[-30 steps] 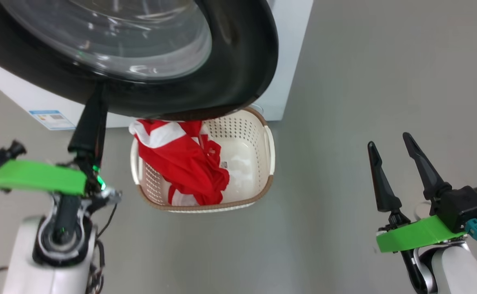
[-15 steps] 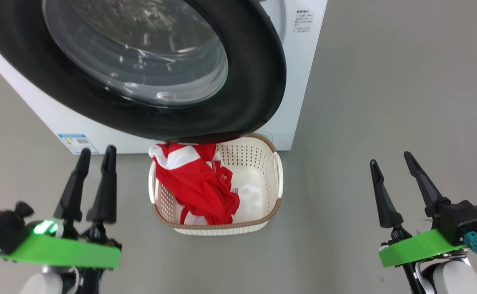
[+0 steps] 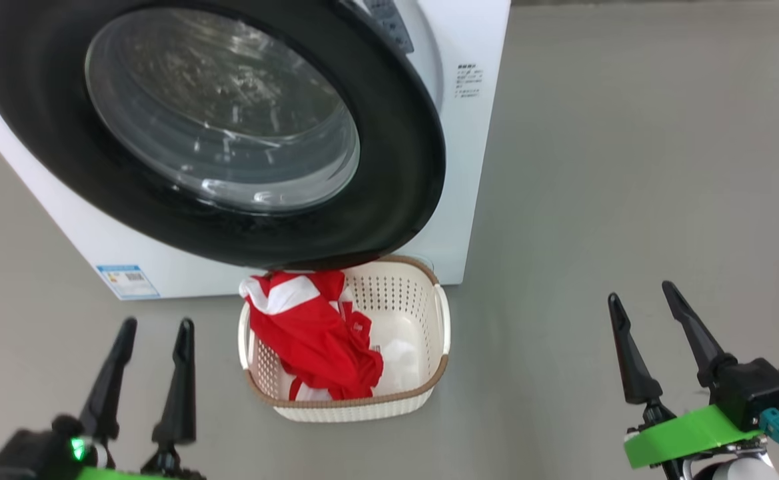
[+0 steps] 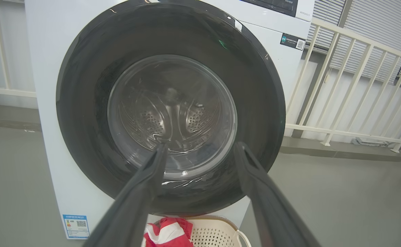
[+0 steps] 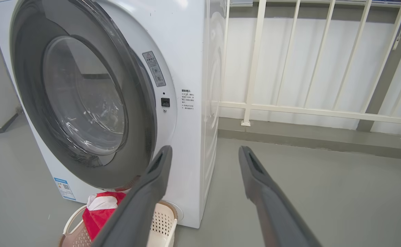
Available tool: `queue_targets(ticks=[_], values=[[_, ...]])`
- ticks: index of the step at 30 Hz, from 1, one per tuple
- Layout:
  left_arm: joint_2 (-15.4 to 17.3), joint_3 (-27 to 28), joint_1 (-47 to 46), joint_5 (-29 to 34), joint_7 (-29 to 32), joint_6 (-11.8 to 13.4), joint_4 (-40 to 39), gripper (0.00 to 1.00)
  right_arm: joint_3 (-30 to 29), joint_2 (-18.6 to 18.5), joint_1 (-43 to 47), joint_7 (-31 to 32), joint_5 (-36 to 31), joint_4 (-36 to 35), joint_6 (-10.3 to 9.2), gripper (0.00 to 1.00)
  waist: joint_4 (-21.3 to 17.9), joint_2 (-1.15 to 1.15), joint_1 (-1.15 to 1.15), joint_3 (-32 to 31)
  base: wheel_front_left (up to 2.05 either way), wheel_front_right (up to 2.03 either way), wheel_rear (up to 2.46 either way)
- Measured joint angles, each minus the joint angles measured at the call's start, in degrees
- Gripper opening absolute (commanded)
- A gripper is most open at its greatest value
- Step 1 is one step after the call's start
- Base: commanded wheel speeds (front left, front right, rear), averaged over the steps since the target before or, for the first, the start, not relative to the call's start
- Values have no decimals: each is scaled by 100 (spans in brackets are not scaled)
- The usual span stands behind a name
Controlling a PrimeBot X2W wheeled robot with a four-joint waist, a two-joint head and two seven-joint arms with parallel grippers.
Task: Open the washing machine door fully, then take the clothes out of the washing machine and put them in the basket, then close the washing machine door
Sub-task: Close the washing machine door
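Since the clothes (image 3: 316, 333) already lie bunched in the basket (image 3: 356, 411), red with white panels and draped over its 11 o'clock corner, only the closing step looks left to do.

Basket: on the grey floor (image 3: 596, 167), just beside the washing machine (image 3: 459, 167). Its far side sits under the lower rim of the washing machine door (image 3: 389, 167). Long axis runs roughly 9 to 3 in the head view.

Door: swung almost flat to the front. In the right wrist view its free edge, at the door's 3 o'clock side, stands a little off the panel, with the latch slot (image 5: 165, 102) uncovered. Judged not latched. Hinge judged at 9 o'clock.

The left gripper (image 3: 157, 325): fingers apart, empty, touching nothing. Its wrist view has them aimed square at the middle of the door, at 12 o'clock, near but apart.

The right gripper (image 3: 640, 293): fingers apart, empty, over bare floor. Free edge lies toward 11 o'clock from it, basket toward 9 o'clock.

Coming move, as judged: a push on the black rim near 3 o'clock, straight into the machine. Left arm is lined up with the face; right arm looks nearer the free edge.
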Motion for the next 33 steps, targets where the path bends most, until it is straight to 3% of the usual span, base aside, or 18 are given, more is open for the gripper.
queue_targets(ticks=[8, 21, 32, 33], values=[[-404, 423, 572, 389, 0, -82, -129, 100, -24, 3, 308, 0, 159, -123, 0, 100, -77, 0, 0, -309, 0, 0, 0], [-522, 536, 758, 804, 0, -304, 93, 100, 19, 9, 480, 0, 158, -207, 0, 100, -80, 0, 0, -377, 0, 0, 0], [-578, 532, 757, 967, 0, -352, 126, 100, 30, 11, 478, 0, 151, -212, 0, 100, 29, 0, 0, -330, 0, 0, 0], [-581, 525, 757, 981, 0, -354, 126, 100, 31, 11, 476, 0, 148, -202, 0, 91, 50, 0, 0, -321, 0, 0, 0]])
